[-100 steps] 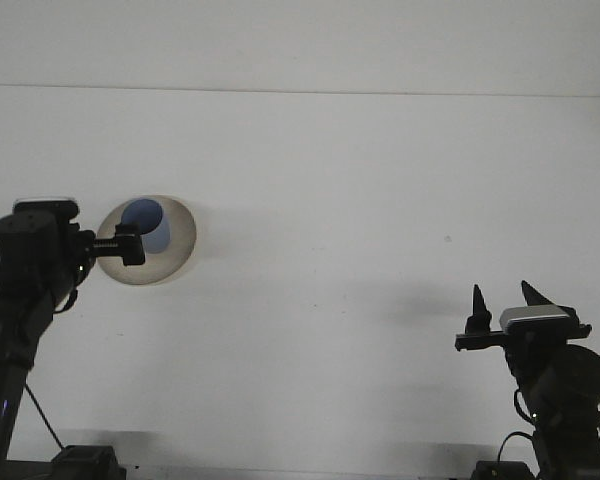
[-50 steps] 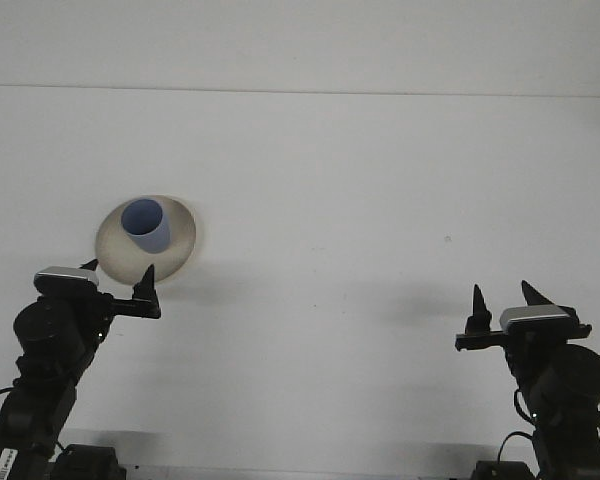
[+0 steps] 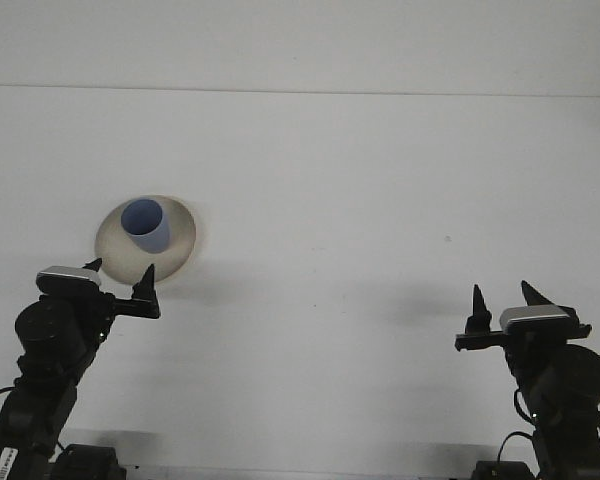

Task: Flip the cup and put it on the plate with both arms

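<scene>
Blue cup (image 3: pixel 146 223) upright, mouth up, on the beige plate (image 3: pixel 180 240) at the left of the white table (image 3: pixel 360 200). Left gripper (image 3: pixel 120 275) just below the plate's near edge, fingers apart, empty. Right gripper (image 3: pixel 502 300) well apart at lower right, fingers likewise spread, holding nothing.

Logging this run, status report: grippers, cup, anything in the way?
Left gripper open, empty, near the plate. Right gripper open, empty, far right. Blue cup mouth up on plate. Nothing in the way.
</scene>
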Available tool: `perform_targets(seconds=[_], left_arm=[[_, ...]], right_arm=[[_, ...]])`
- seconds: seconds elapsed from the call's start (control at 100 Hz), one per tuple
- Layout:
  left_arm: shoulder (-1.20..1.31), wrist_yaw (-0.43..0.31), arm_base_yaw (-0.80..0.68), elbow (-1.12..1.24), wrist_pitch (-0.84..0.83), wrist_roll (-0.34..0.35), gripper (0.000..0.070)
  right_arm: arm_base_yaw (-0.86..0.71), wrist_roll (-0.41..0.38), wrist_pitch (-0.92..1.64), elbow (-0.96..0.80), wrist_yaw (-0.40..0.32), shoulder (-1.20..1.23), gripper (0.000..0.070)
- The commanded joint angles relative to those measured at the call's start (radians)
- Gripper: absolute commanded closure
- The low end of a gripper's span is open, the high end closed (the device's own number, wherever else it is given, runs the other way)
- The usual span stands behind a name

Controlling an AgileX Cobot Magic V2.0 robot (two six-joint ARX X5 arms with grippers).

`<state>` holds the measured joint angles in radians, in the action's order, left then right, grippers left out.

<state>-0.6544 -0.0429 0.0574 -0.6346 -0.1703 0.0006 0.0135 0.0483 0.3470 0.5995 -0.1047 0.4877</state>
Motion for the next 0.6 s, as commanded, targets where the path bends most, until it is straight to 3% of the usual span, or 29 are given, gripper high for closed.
perform_targets(seconds=[0.0,0.13,0.17,0.59], left_arm=[[-0.004,-0.003,0.003,-0.011,0.008,0.011,0.0356],[-0.004,-0.003,0.003,-0.011,0.008,0.01,0.0626],[-0.004,-0.003,0.003,-0.011,0.007,0.011,0.07],[-0.003,-0.003,0.003,-0.011,0.019,0.01,0.0689]], right_arm=[[-0.001,-0.007,-0.01,0.011,0.0,0.003,0.0368],[-0.001,-0.007,-0.01,0.011,0.0,0.003,0.0654],[-0.001,-0.007,-0.01,0.011,0.0,0.003,0.07],[-0.001,-0.007,-0.01,0.011,0.0,0.003,0.07]])
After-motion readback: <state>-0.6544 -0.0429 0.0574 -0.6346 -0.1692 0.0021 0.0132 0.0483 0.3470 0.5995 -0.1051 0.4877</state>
